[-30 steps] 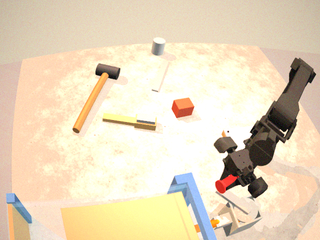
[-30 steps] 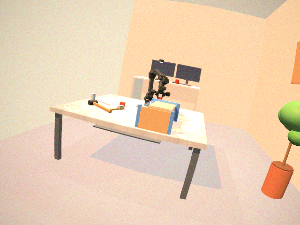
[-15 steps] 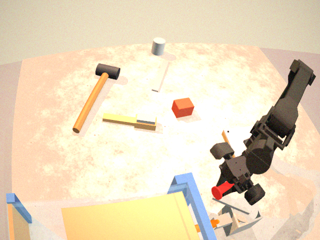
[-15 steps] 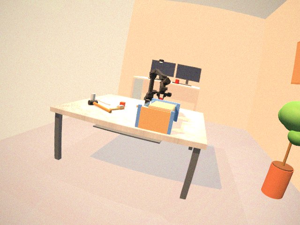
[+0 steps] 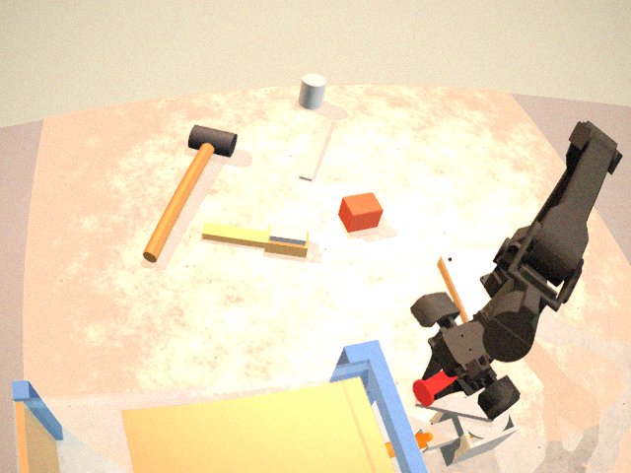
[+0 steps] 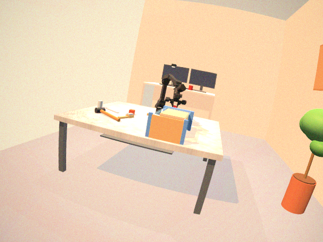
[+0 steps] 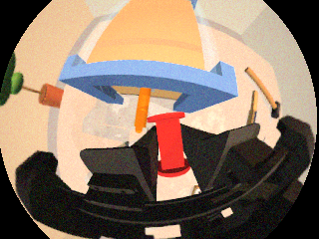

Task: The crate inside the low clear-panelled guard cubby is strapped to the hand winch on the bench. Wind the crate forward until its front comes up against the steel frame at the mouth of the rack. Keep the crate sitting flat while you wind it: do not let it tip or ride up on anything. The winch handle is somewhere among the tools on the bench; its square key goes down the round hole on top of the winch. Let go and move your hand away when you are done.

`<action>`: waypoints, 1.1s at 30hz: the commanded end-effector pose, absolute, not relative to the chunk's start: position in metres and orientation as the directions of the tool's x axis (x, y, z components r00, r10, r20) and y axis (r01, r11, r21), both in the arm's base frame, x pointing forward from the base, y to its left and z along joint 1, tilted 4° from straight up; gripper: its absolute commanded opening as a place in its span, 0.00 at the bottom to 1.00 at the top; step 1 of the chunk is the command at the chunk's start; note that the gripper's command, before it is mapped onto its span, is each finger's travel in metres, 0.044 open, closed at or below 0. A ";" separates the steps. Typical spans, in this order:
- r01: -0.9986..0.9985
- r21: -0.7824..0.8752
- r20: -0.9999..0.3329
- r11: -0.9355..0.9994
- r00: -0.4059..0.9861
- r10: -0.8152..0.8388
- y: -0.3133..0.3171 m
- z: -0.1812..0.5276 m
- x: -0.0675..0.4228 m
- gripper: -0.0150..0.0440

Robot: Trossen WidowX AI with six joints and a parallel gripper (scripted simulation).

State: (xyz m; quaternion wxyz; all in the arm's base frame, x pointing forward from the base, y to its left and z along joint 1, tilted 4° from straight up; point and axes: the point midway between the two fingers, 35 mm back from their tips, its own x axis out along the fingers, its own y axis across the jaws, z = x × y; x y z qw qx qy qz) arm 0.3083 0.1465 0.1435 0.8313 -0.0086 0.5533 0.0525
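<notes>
My gripper is shut on the winch handle, whose red grip sticks out towards the rack. It hangs tilted just above the grey-white hand winch at the bench's near right. The handle's key end is hidden by the fingers. An orange strap runs from the winch into the rack. The yellow-orange crate sits inside the cubby, behind the blue steel frame at the mouth. It looks flat.
A hammer, a grey cylinder, a white flat strip, a red cube and a yellow tool lie on the far half of the bench. The wooden edge of a flat, white-topped board shows just behind the gripper.
</notes>
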 end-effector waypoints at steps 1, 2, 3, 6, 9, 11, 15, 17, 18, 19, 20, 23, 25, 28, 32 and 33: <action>-0.107 0.062 -0.918 0.992 0.385 0.099 0.161 0.142 0.316 0.25; -0.107 0.062 -0.918 0.992 0.385 0.099 0.162 0.142 0.317 0.25; -0.107 0.062 -0.918 0.992 0.385 0.099 0.163 0.142 0.317 0.25; -0.107 0.063 -0.918 0.992 0.385 0.099 0.168 0.142 0.320 0.25; -0.107 0.063 -0.918 0.992 0.385 0.100 0.172 0.142 0.321 0.25; -0.107 0.063 -0.918 0.992 0.385 0.100 0.175 0.143 0.323 0.25; -0.107 0.064 -0.917 0.992 0.385 0.100 0.181 0.143 0.325 0.25; -0.107 0.064 -0.917 0.992 0.385 0.101 0.184 0.143 0.326 0.25; -0.107 0.064 -0.917 0.992 0.385 0.101 0.186 0.143 0.326 0.25; -0.107 0.064 -0.917 0.992 0.385 0.101 0.187 0.143 0.326 0.25; -0.107 0.064 -0.917 0.992 0.385 0.101 0.189 0.143 0.327 0.25; -0.107 0.065 -0.917 0.992 0.385 0.101 0.193 0.144 0.328 0.25; -0.107 0.065 -0.917 0.992 0.385 0.102 0.196 0.144 0.328 0.25; -0.107 0.065 -0.917 0.992 0.385 0.102 0.201 0.144 0.329 0.25; -0.107 0.066 -0.917 0.992 0.385 0.102 0.208 0.145 0.329 0.25; -0.107 0.066 -0.917 0.992 0.385 0.103 0.209 0.145 0.329 0.25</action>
